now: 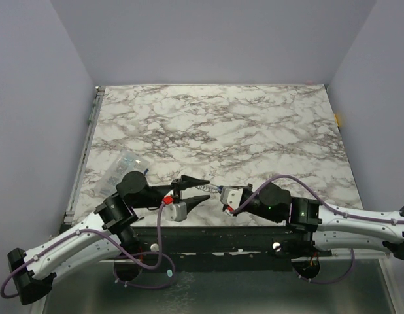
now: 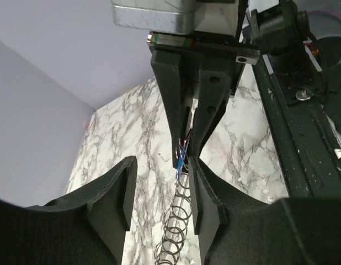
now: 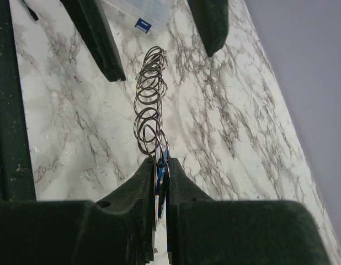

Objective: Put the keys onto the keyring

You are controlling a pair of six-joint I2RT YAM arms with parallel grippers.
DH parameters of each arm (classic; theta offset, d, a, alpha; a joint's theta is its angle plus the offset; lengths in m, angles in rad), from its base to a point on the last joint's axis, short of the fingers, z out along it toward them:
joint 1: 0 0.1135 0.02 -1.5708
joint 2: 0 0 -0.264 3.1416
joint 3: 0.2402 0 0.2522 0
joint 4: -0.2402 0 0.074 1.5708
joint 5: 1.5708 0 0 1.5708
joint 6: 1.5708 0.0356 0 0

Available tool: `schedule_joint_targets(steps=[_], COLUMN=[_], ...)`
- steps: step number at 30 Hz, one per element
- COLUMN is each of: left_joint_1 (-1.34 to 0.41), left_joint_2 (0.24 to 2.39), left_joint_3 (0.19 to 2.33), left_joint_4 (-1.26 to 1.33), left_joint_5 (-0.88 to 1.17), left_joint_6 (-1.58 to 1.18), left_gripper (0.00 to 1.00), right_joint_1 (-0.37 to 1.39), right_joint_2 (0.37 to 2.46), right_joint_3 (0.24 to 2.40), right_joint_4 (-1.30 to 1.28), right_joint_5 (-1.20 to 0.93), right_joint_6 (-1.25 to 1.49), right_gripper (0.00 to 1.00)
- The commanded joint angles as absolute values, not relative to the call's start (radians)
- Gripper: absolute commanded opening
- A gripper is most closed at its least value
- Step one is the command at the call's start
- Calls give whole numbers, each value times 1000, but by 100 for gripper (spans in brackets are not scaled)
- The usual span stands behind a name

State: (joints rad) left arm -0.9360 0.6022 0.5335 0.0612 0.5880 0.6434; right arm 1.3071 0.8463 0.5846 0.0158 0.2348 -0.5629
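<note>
Both arms reach inward high over the near edge of the worktop (image 1: 254,124), tips facing. The right end effector (image 3: 161,168) is clamped on the blue key at one end of the keyring (image 3: 148,105), a string of thin wire loops. The left end effector (image 2: 162,176) is spread open astride the loops. Farther left lies a clear packet (image 1: 123,167).

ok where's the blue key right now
Centre of the left wrist view: blue key pinched in the right gripper, at the end of the chain of rings.

Blue key (image 2: 181,161), grey-veined white table (image 1: 254,124)
</note>
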Motion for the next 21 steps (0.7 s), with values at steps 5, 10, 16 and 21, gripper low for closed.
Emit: schedule_joint_targets(steps=[5,10,16,21], left_joint_1=[-936,-936,-936,-938], left_joint_2=[682,749,836,879], left_joint_3=[655,725,790,791], left_joint_4=[4,-75,-162,-166], left_joint_5=[612,709,749,760], left_joint_6=[454,435,374,344], left_gripper=[44,47,49,49], right_joint_1=[1315,1316,1317,1316], right_joint_2=[825,841,848,850], right_joint_3=[689,718,734,741], right_joint_4=[-194,-267,-315,-328], right_joint_5=[170,138,152,157], right_joint_6=[-544,-529,-527,-520], right_gripper=[1,1,1,1])
